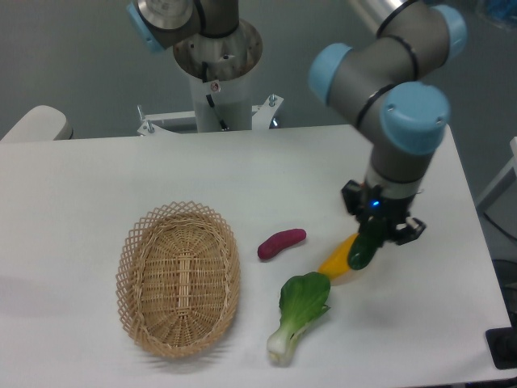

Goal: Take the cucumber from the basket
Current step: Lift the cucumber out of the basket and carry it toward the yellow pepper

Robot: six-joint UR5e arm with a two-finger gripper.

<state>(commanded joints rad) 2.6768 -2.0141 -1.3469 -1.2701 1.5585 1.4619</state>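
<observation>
The dark green cucumber hangs nearly upright in my gripper, which is shut on its upper end. It is held above the table at the right, just over the end of a yellow vegetable. The tan wicker basket sits at the left of the table, with nothing inside it. My gripper is well to the right of the basket.
A purple oblong vegetable lies right of the basket. A green-and-white bok choy lies near the front edge. The arm's upper links cover the spot at the right. The robot base stands behind the table.
</observation>
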